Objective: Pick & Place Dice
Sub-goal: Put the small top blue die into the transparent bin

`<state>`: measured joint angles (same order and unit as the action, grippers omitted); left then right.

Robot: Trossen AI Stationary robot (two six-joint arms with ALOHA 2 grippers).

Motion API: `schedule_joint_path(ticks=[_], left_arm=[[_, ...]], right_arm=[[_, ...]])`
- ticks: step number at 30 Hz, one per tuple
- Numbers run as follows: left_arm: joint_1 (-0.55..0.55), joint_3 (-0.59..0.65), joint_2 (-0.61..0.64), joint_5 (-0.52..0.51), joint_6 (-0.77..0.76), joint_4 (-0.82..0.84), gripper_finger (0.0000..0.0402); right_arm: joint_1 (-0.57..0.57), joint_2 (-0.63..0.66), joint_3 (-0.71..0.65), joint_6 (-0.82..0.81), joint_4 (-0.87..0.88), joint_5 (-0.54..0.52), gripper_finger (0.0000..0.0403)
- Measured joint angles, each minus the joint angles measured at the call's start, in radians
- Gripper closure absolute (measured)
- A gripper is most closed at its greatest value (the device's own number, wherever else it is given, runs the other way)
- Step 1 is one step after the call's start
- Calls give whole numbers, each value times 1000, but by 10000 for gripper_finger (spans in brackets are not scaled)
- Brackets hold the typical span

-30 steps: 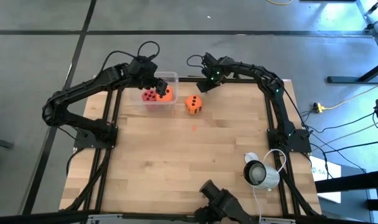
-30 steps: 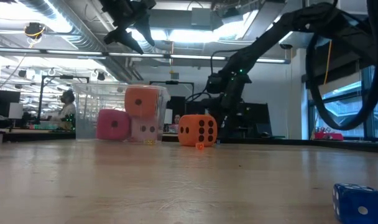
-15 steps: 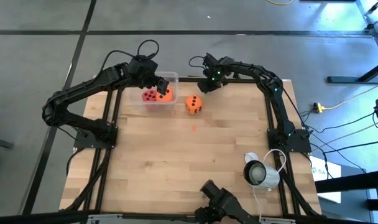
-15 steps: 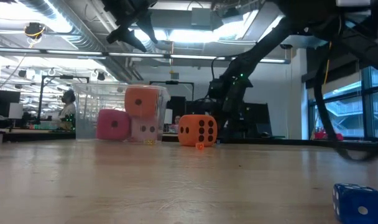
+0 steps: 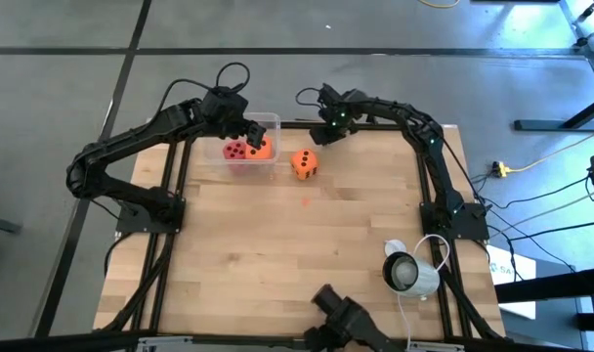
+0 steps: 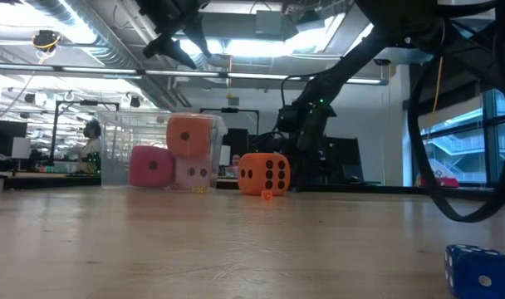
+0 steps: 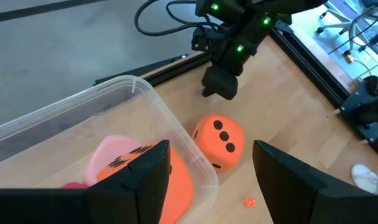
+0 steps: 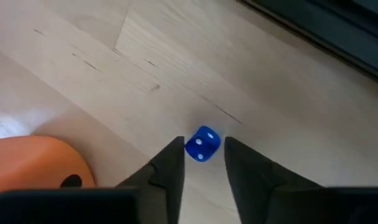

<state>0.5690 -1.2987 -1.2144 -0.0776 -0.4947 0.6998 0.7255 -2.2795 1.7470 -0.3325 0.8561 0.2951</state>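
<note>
**Currently: three dice in the bin, one orange die loose on the table**

High view: the clear plastic container (image 5: pixel 263 125) sits at the far edge of the wooden table (image 5: pixel 297 254). Inside it show the red die (image 5: pixel 235 150) and an orange die (image 5: pixel 261 148). The second orange die (image 5: pixel 304 164) lies on the table just beside the container, apart from it. The left gripper (image 5: pixel 246 134) hangs over the container. The right gripper (image 5: pixel 324 134) hovers near the table's far edge, close to the loose orange die.

Low view: in the container the pink die (image 6: pixel 151 166) and the pale pink die (image 6: pixel 193 173) sit at the bottom, with an orange die (image 6: pixel 190 135) stacked on top. The loose orange die (image 6: pixel 264 174) stands on the table beside it. A small blue die (image 6: pixel 479 269) lies close to the camera.

Left wrist view: the left gripper's fingers (image 7: pixel 145 180) are spread wide and hold nothing; they stand above the container rim (image 7: pixel 139 84). The loose orange die (image 7: pixel 219 141) lies beyond the rim.

Right wrist view: the right gripper (image 8: pixel 202 163) is parted, empty, straddling another small blue die (image 8: pixel 202 144) on the table without clear contact.
</note>
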Motion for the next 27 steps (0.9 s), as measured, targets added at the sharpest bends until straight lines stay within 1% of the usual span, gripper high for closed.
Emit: schedule_joint_path(ticks=[3,6,10,14,19,20,23,27], left_arm=[[0,0,0,0,0,-9,181],[0,0,0,3,-15,-25,181],[-1,0,0,29,-20,-48,181],[-1,0,0,32,-26,-47,181],[-1,0,0,45,-26,-47,181],[-1,0,0,46,-26,-46,181],[-1,0,0,48,-19,-45,181],[-1,0,0,52,-18,-23,181]], right_arm=[[-9,-1,0,3,-14,10,325],[-17,-1,2,0,-11,18,342],[-14,-1,2,-19,-11,22,339],[-15,-1,2,-20,-7,9,337],[-14,2,3,-17,16,16,367],[-16,3,2,-15,28,-4,375],[-13,-2,0,-4,45,-12,395],[-14,-2,0,20,73,-18,399]])
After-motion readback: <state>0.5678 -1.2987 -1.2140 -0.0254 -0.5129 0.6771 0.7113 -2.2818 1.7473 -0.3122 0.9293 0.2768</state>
